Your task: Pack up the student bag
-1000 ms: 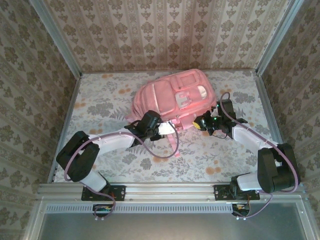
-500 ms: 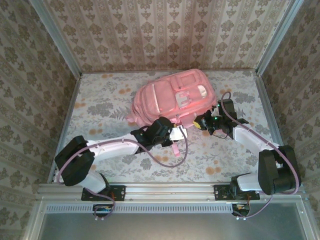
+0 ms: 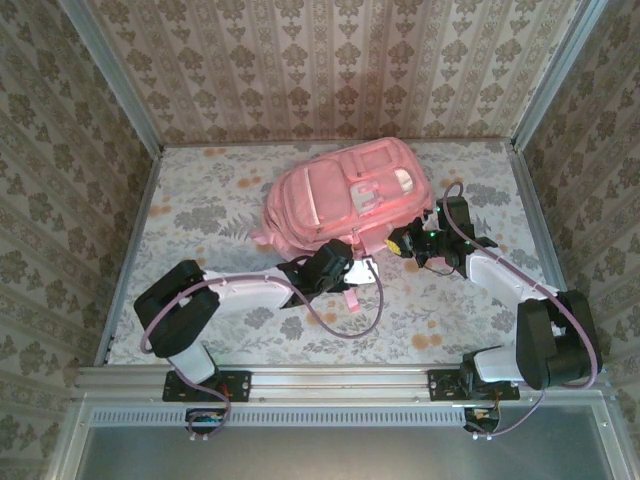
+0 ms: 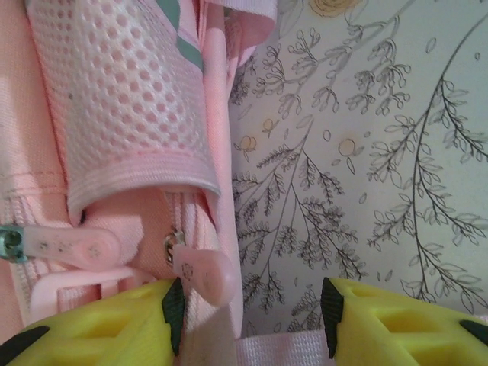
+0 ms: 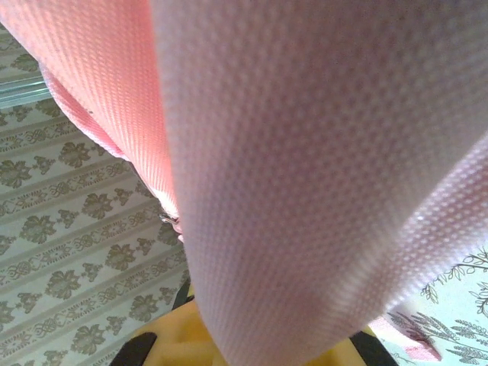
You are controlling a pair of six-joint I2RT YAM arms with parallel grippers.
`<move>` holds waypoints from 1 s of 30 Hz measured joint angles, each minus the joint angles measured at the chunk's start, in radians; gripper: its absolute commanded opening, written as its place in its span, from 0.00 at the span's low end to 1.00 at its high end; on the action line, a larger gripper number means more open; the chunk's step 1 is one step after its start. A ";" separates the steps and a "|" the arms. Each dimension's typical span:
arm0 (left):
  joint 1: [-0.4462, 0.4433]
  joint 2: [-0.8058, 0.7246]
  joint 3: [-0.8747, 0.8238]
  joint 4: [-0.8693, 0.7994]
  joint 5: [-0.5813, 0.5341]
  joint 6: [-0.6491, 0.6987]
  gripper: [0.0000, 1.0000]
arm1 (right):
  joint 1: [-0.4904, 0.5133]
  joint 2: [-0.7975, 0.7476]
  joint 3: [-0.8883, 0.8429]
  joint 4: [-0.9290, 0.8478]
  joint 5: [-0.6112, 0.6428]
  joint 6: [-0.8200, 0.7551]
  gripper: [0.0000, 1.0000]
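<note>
The student bag (image 3: pixel 340 195) is a large pink backpack lying at the middle back of the table. My left gripper (image 3: pixel 362 270) sits low at the bag's near edge, open. In the left wrist view its yellow fingers (image 4: pixel 99 328) stand apart, and a pink zip pull (image 4: pixel 202 274) rests against the left pad, unclamped. A pink webbing strap (image 4: pixel 282 351) crosses the gap at the bottom. My right gripper (image 3: pixel 404 243) is at the bag's near right corner, shut on a fold of the bag's pink fabric (image 5: pixel 320 175).
A loose pink strap (image 3: pixel 350 297) trails from the bag onto the floral tablecloth (image 3: pixel 200 210). Patterned walls and metal posts (image 3: pixel 530 90) close in the back and sides. Open tablecloth lies left of the bag and along the near edge.
My left arm slid right along the bag's near edge and its jaws opened. The right arm and the bag stayed put.
</note>
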 measured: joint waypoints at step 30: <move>0.040 -0.034 -0.011 0.027 0.027 -0.003 0.00 | -0.013 0.014 -0.010 -0.054 0.006 -0.072 0.00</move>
